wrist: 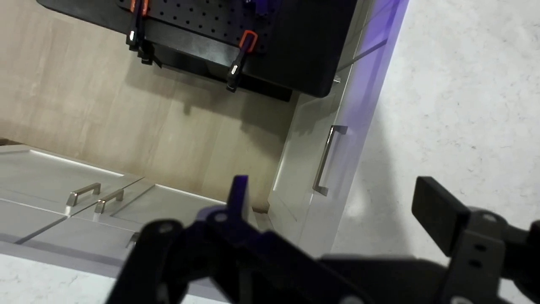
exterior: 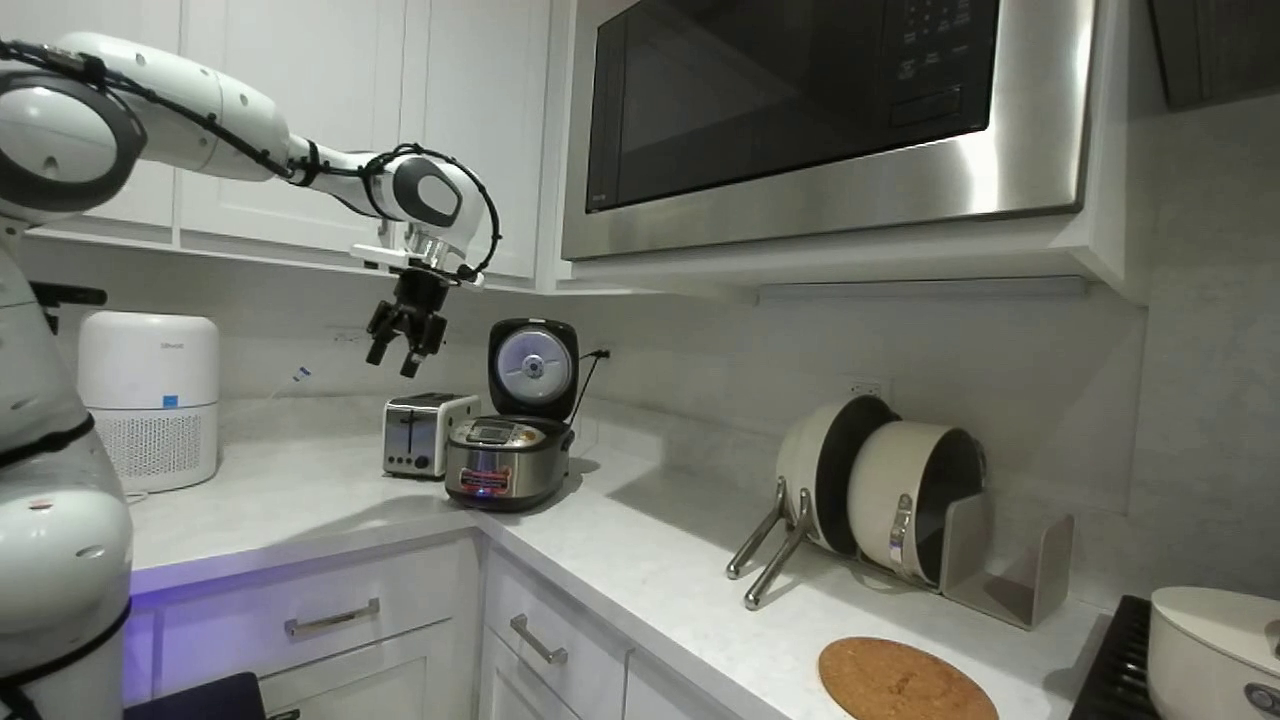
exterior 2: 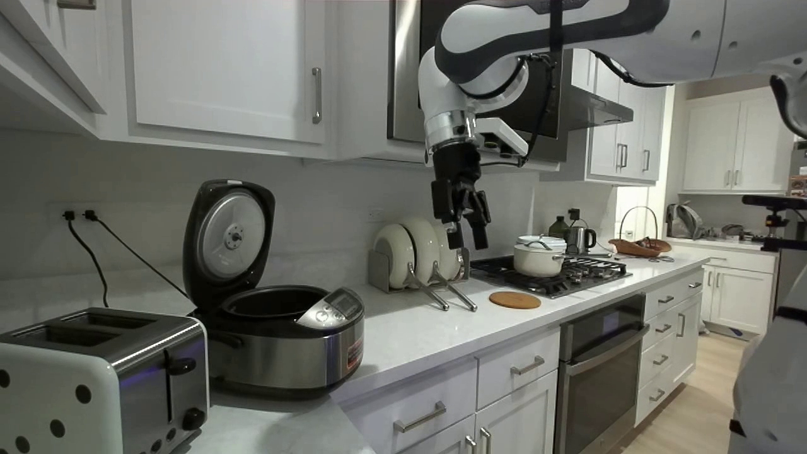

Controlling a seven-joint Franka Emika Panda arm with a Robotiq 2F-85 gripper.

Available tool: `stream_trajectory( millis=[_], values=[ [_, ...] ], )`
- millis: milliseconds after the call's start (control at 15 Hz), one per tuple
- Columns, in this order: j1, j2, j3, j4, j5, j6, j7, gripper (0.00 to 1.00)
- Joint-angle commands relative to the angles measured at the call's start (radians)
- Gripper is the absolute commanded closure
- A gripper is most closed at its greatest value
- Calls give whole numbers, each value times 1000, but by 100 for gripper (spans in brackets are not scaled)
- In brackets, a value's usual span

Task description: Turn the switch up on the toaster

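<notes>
at the counter [exterior: 300, 440], the arm [exterior: 235, 110] seems to be at the approach, unless the job is already done; next would come a descent and an upward push. just beside the open rice cooker [exterior 2: 284, 356], near the corner, stands the toaster [exterior 2: 104, 381], control end facing the counter's front edge, long axis running back toward the wall [exterior: 260, 330]. the hand [exterior: 392, 364], fingers wide and holding nothing, hangs higher, well apart. the lever [exterior 2: 181, 366] sits high on that end.
</notes>
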Motion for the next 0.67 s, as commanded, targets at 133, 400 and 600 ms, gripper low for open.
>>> stream_trajectory(
  millis=[133, 400, 600],
  values=[
    [26, -22, -22, -15, -18, 6, 35, 0],
    [31, 2, -33, 3, -7, 3, 24, 0],
    [31, 1, -36, 3, -7, 4, 25, 0]
  ],
)
